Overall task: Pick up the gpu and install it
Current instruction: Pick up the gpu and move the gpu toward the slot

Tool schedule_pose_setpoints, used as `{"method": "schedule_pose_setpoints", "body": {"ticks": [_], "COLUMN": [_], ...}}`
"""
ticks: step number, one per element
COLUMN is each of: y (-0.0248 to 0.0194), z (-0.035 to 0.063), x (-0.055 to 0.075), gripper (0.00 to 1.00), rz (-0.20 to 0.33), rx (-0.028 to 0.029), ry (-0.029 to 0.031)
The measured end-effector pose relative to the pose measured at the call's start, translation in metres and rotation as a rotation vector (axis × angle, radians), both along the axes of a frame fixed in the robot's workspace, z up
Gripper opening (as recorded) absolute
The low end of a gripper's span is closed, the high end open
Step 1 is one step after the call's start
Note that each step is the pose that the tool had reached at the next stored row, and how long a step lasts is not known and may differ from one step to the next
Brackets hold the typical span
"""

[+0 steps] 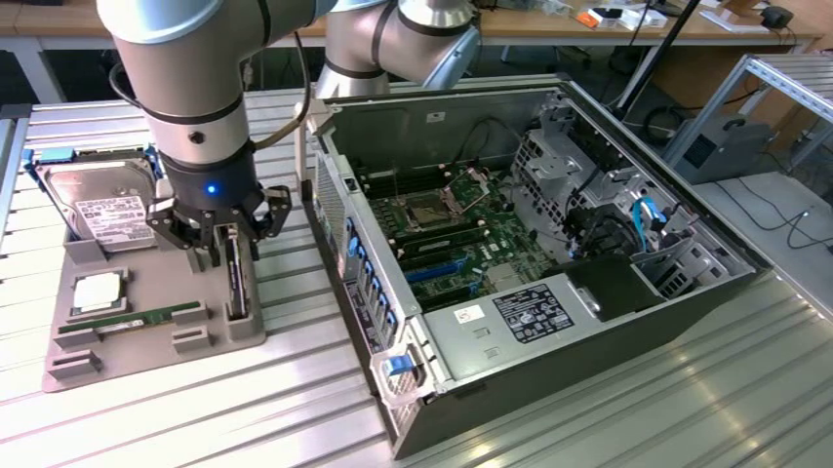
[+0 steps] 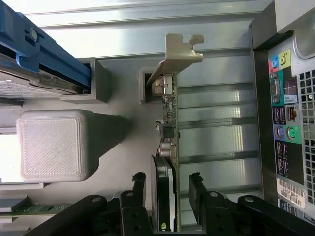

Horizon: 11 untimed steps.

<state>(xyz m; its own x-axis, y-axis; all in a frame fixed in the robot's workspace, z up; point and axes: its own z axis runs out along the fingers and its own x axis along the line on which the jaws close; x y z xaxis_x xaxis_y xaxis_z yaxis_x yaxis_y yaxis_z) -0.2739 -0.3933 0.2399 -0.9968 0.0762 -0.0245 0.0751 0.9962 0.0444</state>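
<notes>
On the exterior view's left, right beside the gripper, a hard drive (image 1: 98,200) with a white label lay in a grey holder tray (image 1: 156,356). A square processor chip (image 1: 99,292) and a narrow green memory stick (image 1: 146,317) sat in the same tray, on the hard-drive side of the gripper. In the wrist view the drive's blue rail (image 2: 47,54) and a pale ribbed block (image 2: 54,142) of the tray showed on that same side.

The gripper (image 1: 224,252) hung low from the arm, over the tray's edge nearest the computer case. Directly under it the gpu (image 1: 234,283) stood on its long edge in a slot of the tray.

The wrist view showed the gripper (image 2: 167,177) open at a moderate width and straddling the gpu (image 2: 170,123). One black fingertip (image 2: 140,184) stood on each side of the card, with a gap visible on each side, so neither one touched it. The card's silver bracket (image 2: 179,51) was at the end farthest from the gripper, beside a tray post.

Towards the exterior view's right, just past the tray, the computer case (image 1: 586,380) lay open on the slatted metal table (image 1: 729,390). Its motherboard (image 1: 456,229) was exposed. Its rear port panel (image 2: 285,123) appeared in the wrist view, near the gripper on the side away from the hard drive.
</notes>
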Motion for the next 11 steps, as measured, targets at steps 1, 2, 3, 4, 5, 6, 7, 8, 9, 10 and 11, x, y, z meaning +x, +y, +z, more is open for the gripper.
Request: {"method": "schedule_pose_setpoints", "body": {"ticks": [1, 2, 3, 4, 5, 6, 7, 8, 9, 10, 11], "y": [0.0, 0.0, 0.0, 0.0, 0.0, 0.0, 0.0, 0.0, 0.0, 0.0, 0.0], "z": [-0.0001, -0.0001, -0.0001, -0.0001, -0.0001, -0.0001, -0.0001, -0.0001, -0.0001, -0.0001, -0.0001], "x": [0.0, 0.0, 0.0, 0.0, 0.0, 0.0, 0.0, 0.0, 0.0, 0.0, 0.0], "gripper": [0.48, 0.48, 0.48, 0.48, 0.48, 0.47, 0.4, 0.28, 0.27, 0.27, 0.27], "rz": [0.0, 0.0, 0.0, 0.0, 0.0, 0.0, 0.0, 0.0, 0.0, 0.0, 0.0], "rx": [0.0001, 0.0002, 0.0002, 0.0002, 0.0002, 0.0002, 0.0001, 0.0001, 0.0001, 0.0002, 0.0001], "ry": [-0.0002, -0.0002, -0.0002, -0.0002, -0.0003, -0.0002, 0.0, -0.0001, -0.0002, -0.0002, -0.0002]}}
